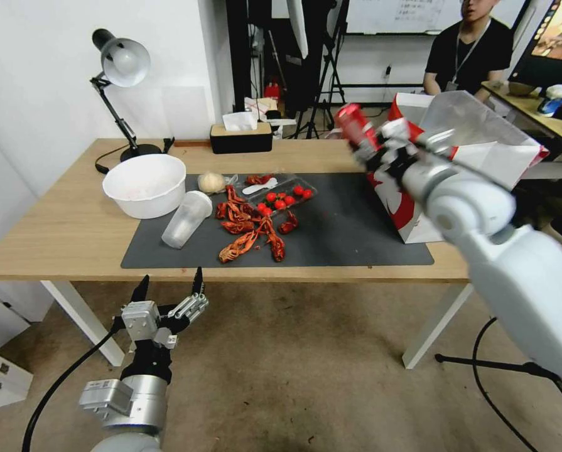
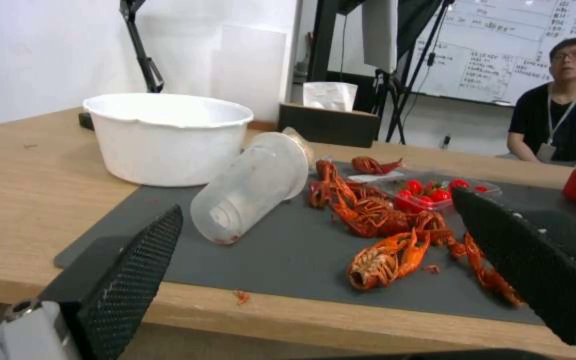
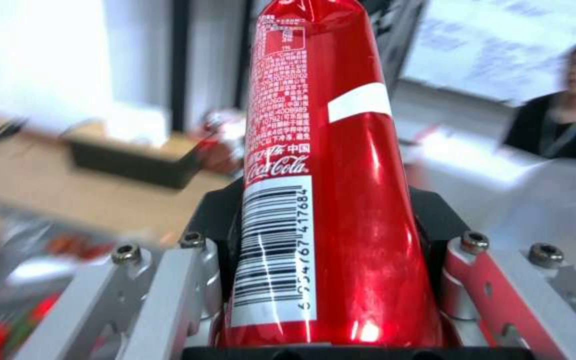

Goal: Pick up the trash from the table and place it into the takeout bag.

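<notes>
**Red can held aloft beside the takeout bag**

The right gripper (image 1: 370, 145) was raised above the far right part of the long light-wood table (image 1: 67, 232), its jaws clamped on a slim red aluminium drink can (image 1: 355, 125), just beside the large white-and-red paper takeout bag (image 1: 481, 157) standing at the right end of the dark grey rectangular mat (image 1: 356, 232). The head view showed the can tilted, its top leaning away from the bag. The right wrist view added what the head view could not: a white barcode label and white printed script running along the can (image 3: 321, 200), and black pads pressing against it on both sides.

The left gripper (image 1: 169, 285) hung in front of the near table edge, higher than the table top, its jaws spread apart and holding nothing. Its wrist view looked across the tabletop between the two black textured fingers (image 2: 135, 265) at the litter: a clear plastic cup (image 2: 255, 185) lying on its side on the mat, with red crayfish shells (image 2: 381, 235) scattered just beside it. A white round plastic bowl (image 2: 165, 137) stood upright at the mat's edge. The head view also showed a clear shallow tray holding small red tomatoes (image 1: 287, 194) behind the shells.
</notes>
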Available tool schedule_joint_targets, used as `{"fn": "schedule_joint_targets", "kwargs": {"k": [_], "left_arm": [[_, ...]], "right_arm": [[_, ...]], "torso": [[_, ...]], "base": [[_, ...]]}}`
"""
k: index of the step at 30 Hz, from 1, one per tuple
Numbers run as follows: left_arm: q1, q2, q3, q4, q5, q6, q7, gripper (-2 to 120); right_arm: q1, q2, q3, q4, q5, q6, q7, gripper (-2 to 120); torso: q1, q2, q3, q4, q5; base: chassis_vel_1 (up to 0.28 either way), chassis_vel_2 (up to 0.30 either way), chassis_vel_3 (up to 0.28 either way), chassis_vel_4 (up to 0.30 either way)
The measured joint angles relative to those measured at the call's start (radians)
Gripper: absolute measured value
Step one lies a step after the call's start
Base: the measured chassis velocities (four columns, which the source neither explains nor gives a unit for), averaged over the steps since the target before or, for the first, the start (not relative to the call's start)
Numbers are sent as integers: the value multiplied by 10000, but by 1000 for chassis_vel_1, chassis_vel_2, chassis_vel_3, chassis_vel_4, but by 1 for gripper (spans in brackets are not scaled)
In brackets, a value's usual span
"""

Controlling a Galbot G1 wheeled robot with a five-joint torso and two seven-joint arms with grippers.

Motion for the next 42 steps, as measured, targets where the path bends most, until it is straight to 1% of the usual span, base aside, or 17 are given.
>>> {"fn": "schedule_joint_targets", "kwargs": {"k": [2, 4, 5, 7, 8, 11, 20, 23, 24, 27, 28, 30, 31, 33, 34, 37, 42], "left_arm": [[-1, -1, 20, 5, 24, 5, 3, 100], [-1, -1, 23, 5, 25, 7, 4, 100], [-6, -5, 36, 4, 28, 15, 6, 100], [-7, -6, 38, 4, 29, 17, 7, 100], [-7, -10, 53, 4, 32, 20, 12, 100], [-14, 13, 61, 4, 30, 21, 22, 100], [-9, 20, 122, -101, 12, 29, 33, 100], [22, 42, 115, -111, -69, -24, 128, 100], [22, 42, 115, -111, -69, -24, 128, 100], [24, 30, 113, -127, -89, -34, 135, 100], [24, 30, 113, -127, -89, -34, 135, 100], [24, 19, 116, -128, -90, -34, 136, 100], [24, 19, 116, -128, -90, -34, 136, 100], [35, 14, 118, -137, -89, -35, 135, 100], [38, 13, 114, -145, -89, -35, 135, 100], [55, 11, 102, -186, -89, -37, 134, 100], [69, 9, 82, -202, -83, -40, 134, 100]], "right_arm": [[628, -319, 322, -344, 748, 2, 646, 41], [723, -359, 366, -415, 838, 2, 701, 41], [1132, -541, 519, -765, 1256, 3, 963, 41], [1169, -559, 530, -805, 1299, 3, 987, 41], [1466, -733, 590, -1272, 1629, 3, 1127, 41], [1589, -893, 595, -1885, 1876, 3, 1234, 41], [1222, -886, 642, -2344, 2333, 2, 1481, 42], [1143, -803, 655, -2375, 2377, 3, 1513, 57], [1143, -803, 655, -2375, 2377, 3, 1513, 57], [1133, -763, 617, -2405, 2381, 3, 1543, 72], [1133, -763, 617, -2405, 2381, 3, 1543, 72], [1106, -758, 576, -2369, 2382, 2, 1547, 80], [1106, -758, 576, -2369, 2382, 2, 1547, 80], [1076, -736, 537, -2302, 2380, 3, 1547, 92], [1065, -728, 529, -2274, 2379, 3, 1548, 95], [1028, -694, 524, -2174, 2401, 4, 1579, 100], [887, -627, 644, -1910, 2565, 14, 1584, 100]], "torso": [[-1, 0, 0, 2, 1], [-1, 0, 0, 3, 0], [0, 0, 0, 2, -3], [0, 0, 0, 2, -3], [-1, 0, 0, 1, -1], [0, 0, 1, 0, 3], [1, 0, 2, 0, 2], [0, 0, 1, 1, -2], [0, 0, 1, 1, -2], [0, -1, 1, 1, -2], [0, -1, 1, 1, -2], [0, -1, 1, 1, -1], [0, -1, 1, 1, -1], [0, 0, 1, 2, -2], [0, 0, 1, 2, -2], [1, -1, 1, 1, -2], [0, 0, 1, 2, -3]], "base": [[0, 0, 0, 0], [0, 0, 0, 0], [0, 0, 0, 0], [0, 0, 0, 0], [0, 0, 0, 0], [0, 0, 0, 0], [0, 0, 0, 0], [0, 0, 0, 0], [0, 0, 0, 0], [0, 0, 0, 0], [0, 0, 0, 0], [0, 0, 0, 0], [0, 0, 0, 0], [0, 0, 0, 0], [0, 0, 0, 0], [0, 0, 0, 0], [0, 0, 0, 0]]}}
